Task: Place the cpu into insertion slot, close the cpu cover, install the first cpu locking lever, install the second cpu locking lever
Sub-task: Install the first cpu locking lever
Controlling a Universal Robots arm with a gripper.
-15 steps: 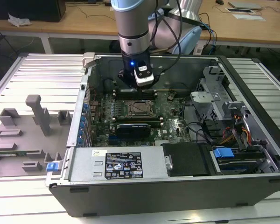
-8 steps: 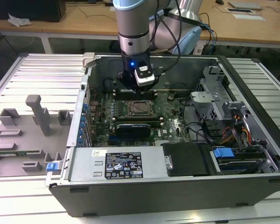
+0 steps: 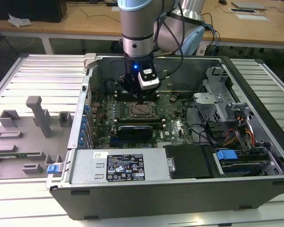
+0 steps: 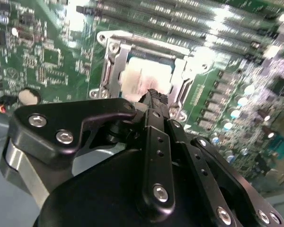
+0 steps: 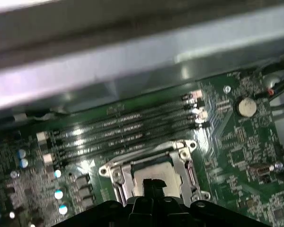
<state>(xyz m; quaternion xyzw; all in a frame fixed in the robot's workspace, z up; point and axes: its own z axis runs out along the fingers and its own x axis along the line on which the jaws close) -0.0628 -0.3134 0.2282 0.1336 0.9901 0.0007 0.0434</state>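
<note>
1. While my gripper [image 4: 154, 97] hangs just above the socket, its fingers look pressed together, pinching nothing I can make out.
2. I see the cpu [image 4: 146, 78] lying flat in the insertion slot [image 5: 154, 172], on the motherboard [image 3: 142, 113] inside the open computer case [image 3: 255, 142].
3. The cpu cover [image 4: 114, 61] frames it, seemingly down.
4. I judge the chip light, stiff and fragile; I would take it by its edges only.
5. The cover is thin springy metal, best pushed at its rim.

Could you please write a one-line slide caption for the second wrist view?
The claw poised just above the cpu, which sits in the motherboard socket with the cpu cover around it.
</note>
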